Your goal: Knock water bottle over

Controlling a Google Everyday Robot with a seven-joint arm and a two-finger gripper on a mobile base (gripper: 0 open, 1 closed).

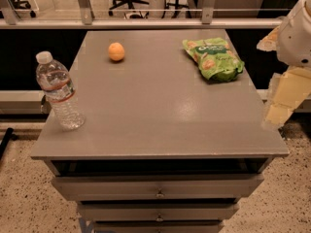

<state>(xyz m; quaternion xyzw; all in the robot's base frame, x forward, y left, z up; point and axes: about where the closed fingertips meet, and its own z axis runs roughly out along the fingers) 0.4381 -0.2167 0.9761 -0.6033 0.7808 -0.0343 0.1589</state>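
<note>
The water bottle (59, 92) is a small clear ribbed plastic bottle with a white cap and a pale label band with a red stripe. It stands upright near the left front corner of the grey table top (155, 110). My gripper (283, 101) is at the far right of the view, beyond the table's right edge and well above its top. It is far from the bottle, with the whole width of the table between them. Part of my white arm (299, 30) shows above it.
An orange (116, 51) lies at the back left of the table. A green snack bag (214, 58) lies at the back right, near my arm. The table has drawers (158, 188) below. A railing and a glass partition run behind it.
</note>
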